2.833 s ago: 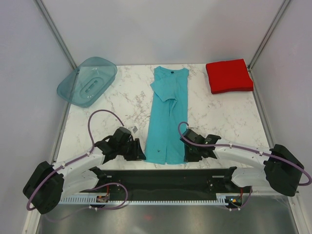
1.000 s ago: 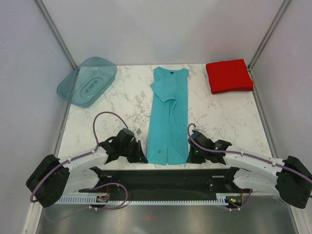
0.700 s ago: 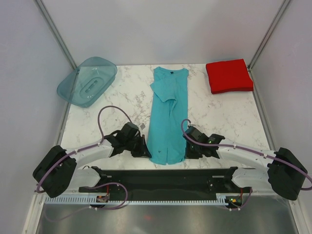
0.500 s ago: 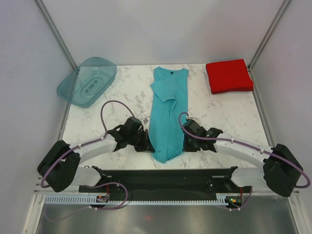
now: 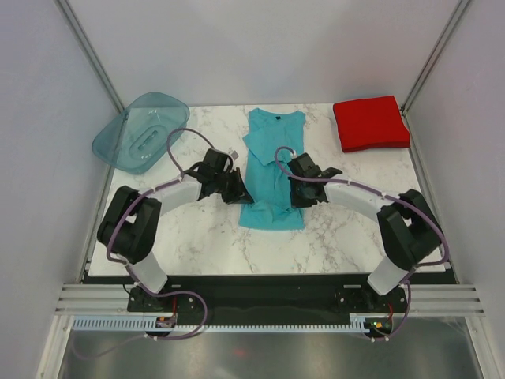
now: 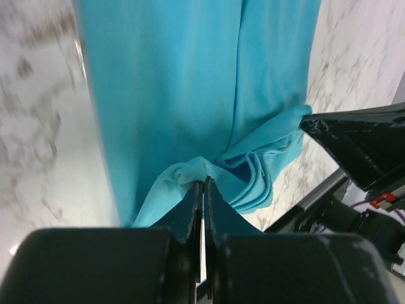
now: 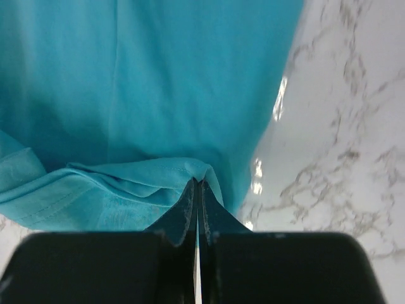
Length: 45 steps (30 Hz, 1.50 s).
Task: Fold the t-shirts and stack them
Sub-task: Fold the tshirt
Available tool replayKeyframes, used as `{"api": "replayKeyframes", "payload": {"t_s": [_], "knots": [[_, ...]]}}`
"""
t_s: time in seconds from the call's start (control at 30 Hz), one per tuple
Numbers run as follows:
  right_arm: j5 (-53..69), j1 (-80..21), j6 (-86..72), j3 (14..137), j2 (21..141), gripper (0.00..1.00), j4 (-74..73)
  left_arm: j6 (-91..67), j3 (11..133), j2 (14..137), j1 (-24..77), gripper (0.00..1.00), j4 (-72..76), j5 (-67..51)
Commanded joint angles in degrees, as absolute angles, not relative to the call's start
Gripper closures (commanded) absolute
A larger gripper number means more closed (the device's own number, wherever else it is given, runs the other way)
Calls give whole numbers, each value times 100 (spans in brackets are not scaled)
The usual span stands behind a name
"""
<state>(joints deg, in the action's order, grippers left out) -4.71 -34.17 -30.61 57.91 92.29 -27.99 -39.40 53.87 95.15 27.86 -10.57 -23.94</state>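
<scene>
Item 1, teal t-shirt [image 5: 274, 154]. We record it lying lengthwise down the middle of the bench [image 5: 197, 237], collar toward the far edge and one sleeve folded in across the chest. Its near part is doubled back over itself, so the near edge is a soft, rumpled fold. The hem end is raised off the layer beneath.

Item 2, left end effector [image 5: 241, 196]. We place it at the shirt's left edge, about halfway along the garment. In the left wrist view the two fingers are pressed together on a pinch of teal cloth [image 6: 183, 174], and the fabric bunches and gathers where it meets the tips. The flat lower layer spreads out beyond them.

Item 3, right end effector [image 5: 297, 197]. We place it at the shirt's right edge, level with the left one, so the garment spans the gap between the two. In the right wrist view its fingers are closed on a peak of teal fabric [image 7: 190, 168], with the hemmed edge drooping to one side and marble showing on the other.

Item 4, red t-shirt [image 5: 371, 122]. We list it as a folded square at the far right corner of the bench, well apart from both end effectors.

Item 5, tray [image 5: 142, 130]. Translucent teal plastic, at the far left corner, overhanging the bench edge.
</scene>
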Motion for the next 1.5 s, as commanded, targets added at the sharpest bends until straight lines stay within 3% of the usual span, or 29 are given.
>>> {"api": "replayKeyframes", "payload": {"t_s": [0.0,0.37,1.3,1.37,1.43,1.47], "knots": [[-580,-3209,-2383,6494,9667,100,-2672,-3472,6081,9930,2471,98,-993,-2672],[-519,-2664,-1942,8120,10582,100,-2962,-3243,7680,11056,1908,98,-1177,-3023],[387,-1547,-1898,10098,12436,100,-2892,-3252,10256,13139,1371,98,-1266,-3384],[378,-1547,-1933,10248,12489,98,-2892,-3200,10406,13166,1371,88,-1266,-3506],[177,-1521,-2152,10483,12507,91,-3022,-3024,10485,13114,1354,67,-1274,-3577],[54,-1521,-2240,10607,12498,87,-3145,-2954,10477,13026,1327,65,-1301,-3542]]}}
